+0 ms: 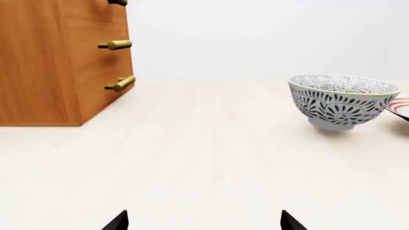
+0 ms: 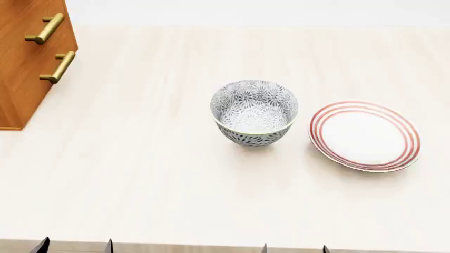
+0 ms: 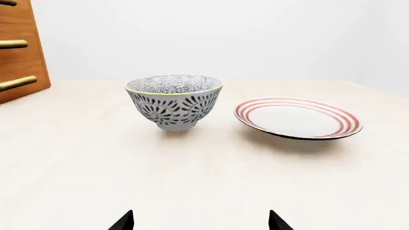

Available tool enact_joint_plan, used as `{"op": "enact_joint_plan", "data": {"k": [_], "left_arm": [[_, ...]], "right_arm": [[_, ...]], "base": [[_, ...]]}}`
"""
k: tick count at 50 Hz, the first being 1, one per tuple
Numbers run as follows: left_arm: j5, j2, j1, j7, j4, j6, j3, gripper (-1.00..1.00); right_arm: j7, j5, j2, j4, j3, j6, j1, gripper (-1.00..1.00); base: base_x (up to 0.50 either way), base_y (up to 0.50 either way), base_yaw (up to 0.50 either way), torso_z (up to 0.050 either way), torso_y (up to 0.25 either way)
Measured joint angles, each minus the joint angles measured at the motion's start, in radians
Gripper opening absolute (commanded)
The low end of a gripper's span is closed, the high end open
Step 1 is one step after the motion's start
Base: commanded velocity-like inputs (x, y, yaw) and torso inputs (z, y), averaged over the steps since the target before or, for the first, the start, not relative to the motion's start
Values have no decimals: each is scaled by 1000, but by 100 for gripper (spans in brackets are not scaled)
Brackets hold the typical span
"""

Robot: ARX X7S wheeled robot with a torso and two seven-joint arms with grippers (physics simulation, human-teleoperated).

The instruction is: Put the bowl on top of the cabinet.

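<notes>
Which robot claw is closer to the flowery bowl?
The right claw. Its tips sit at the table's near edge, almost straight in front of the bowl. The left claw is at the same near edge but farther off to the side, toward the cabinet.

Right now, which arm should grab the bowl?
Probably the right. In its wrist view the bowl sits nearly centred ahead of the open right gripper; from the left gripper it lies far off to one side.
</notes>
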Motion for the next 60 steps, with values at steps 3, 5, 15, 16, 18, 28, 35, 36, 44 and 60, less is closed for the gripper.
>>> {"op": "enact_joint_plan", "data": {"k": [3,5,15,16,18,28,35,36,44,60], "left_arm": [[-5,-3,-8,7,-13,13,8,100],[-8,-6,-5,1,-8,9,11,100],[-26,-29,0,-31,11,-7,34,100],[-28,-31,1,-33,12,-8,36,100],[-32,-35,1,-39,14,-10,41,100],[-43,-54,1,-66,20,-21,64,100],[-50,-64,-1,-81,18,-26,78,100],[-51,-65,-2,-82,17,-26,80,100],[-62,-75,-4,-93,14,-28,94,100],[-79,-91,-7,-115,11,-32,118,100]], "right_arm": [[5,10,5,12,5,8,6,100],[8,13,8,7,-1,6,4,100],[32,33,30,-2,-33,-1,-2,100],[34,34,32,-2,-36,-2,-2,100],[38,38,36,-3,-42,-3,-2,100],[60,59,53,-5,-63,1,-1,100],[78,73,62,-6,-69,6,1,100],[82,73,63,-6,-71,6,1,100],[115,66,72,-7,-81,4,3,100],[167,54,87,-9,-102,-13,1,100]], "base": [[0,0,0,0,0],[0,0,0,0,0],[0,0,0,0,0],[0,0,0,0,0],[0,0,0,0,0],[0,0,0,0,0],[0,0,0,0,0],[0,0,0,0,0],[0,51,0,0,0],[0,367,0,0,0]]}}
